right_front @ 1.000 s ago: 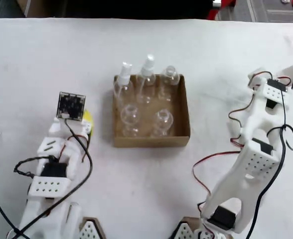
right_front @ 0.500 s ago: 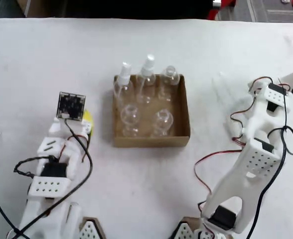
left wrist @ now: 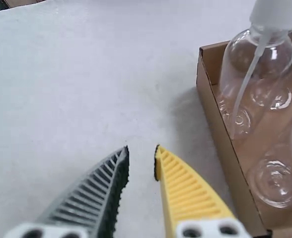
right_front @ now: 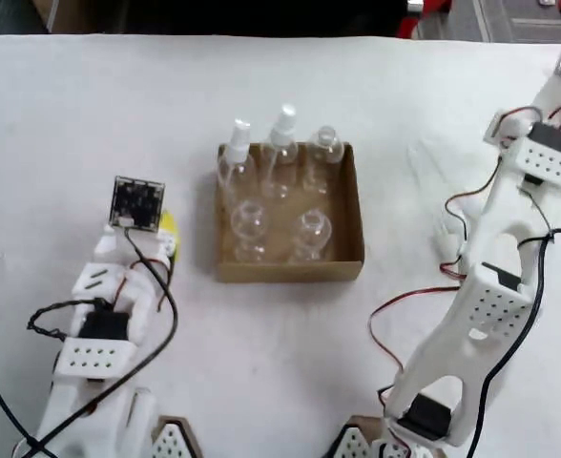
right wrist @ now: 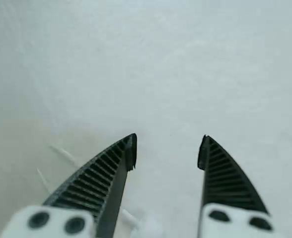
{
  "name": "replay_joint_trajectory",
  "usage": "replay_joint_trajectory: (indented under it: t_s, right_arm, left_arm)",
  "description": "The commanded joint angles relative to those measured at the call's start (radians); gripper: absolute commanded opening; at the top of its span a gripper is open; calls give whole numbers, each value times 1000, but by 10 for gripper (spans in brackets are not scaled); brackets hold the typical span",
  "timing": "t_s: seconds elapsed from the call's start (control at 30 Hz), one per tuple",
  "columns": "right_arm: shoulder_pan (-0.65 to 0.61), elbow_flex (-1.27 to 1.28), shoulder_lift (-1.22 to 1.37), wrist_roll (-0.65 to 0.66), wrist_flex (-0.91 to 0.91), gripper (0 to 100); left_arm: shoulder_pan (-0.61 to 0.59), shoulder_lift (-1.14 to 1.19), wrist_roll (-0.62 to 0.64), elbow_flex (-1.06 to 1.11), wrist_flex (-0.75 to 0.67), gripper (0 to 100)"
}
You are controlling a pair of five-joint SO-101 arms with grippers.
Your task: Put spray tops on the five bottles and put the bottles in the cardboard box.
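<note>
The cardboard box (right_front: 290, 269) sits near the middle of the table (right_front: 118, 95) with all five bottles standing inside. A capped bottle (right_front: 231, 170) is at the box's far-left corner and a second capped bottle (right_front: 280, 157) is beside it along the far wall. The far-right bottle (right_front: 325, 157), the near-left bottle (right_front: 250, 224) and the near-right bottle (right_front: 311, 229) carry no sprayer, so three tops seem left to fit. The left gripper (left wrist: 141, 148) rests low over the table just beside the box's left wall, with its grey and yellow fingers a narrow gap apart and nothing between them. The right gripper (right wrist: 168, 141) is out toward the table's far-right corner, well apart from the box, with its fingers spread wide over bare cloth and nothing held. Some pale thin strokes (right wrist: 59, 151) lie on the cloth near it, and I cannot tell whether they are loose sprayer tubes. The main risk is likely the pick-up, since anything that slim and pale on a white table is easy to close beside and miss. Later, a dip tube could catch on a narrow neck and bend. Pressing a top down may also tip the light bottle or slide the box, since nothing braces either. The capped pair stand close enough to be knocked by an arm coming in over the far wall.
</note>
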Motion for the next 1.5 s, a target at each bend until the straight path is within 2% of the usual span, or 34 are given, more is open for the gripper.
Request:
replay_joint_trajectory:
  t_s: [0.0, 0.23, 0.37, 0.43, 0.53, 0.77, 1.17, 1.23, 1.37, 1.47]
  right_arm:
    - [-59, -103, -38, 157, 93, 181]
    - [-157, -135, -38, 216, 275, 197]
    - [-177, -100, -36, 354, 367, 265]
    - [-183, -89, -36, 439, 398, 270]
    - [-183, -81, -12, 493, 404, 263]
    - [-185, -83, 99, 520, 392, 265]
    - [-236, -117, 71, 523, 509, 265]
    - [-252, -117, 88, 557, 507, 265]
    - [-262, -138, 154, 623, 438, 265]
    - [-211, -187, 206, 626, 369, 265]
  left_arm:
    - [51, 7, -12, -8, -32, 90]
    - [56, 7, -12, -8, -32, 90]
    - [56, 7, -12, -8, -32, 90]
    - [56, 7, -12, -8, -32, 90]
    - [56, 7, -12, -8, -32, 90]
    - [56, 7, -12, -8, -32, 90]
    - [56, 7, -12, -8, -32, 90]
    - [56, 7, -12, -8, -32, 90]
    - [58, 7, -12, -8, -32, 90]
    - [58, 7, -12, -8, -32, 90]
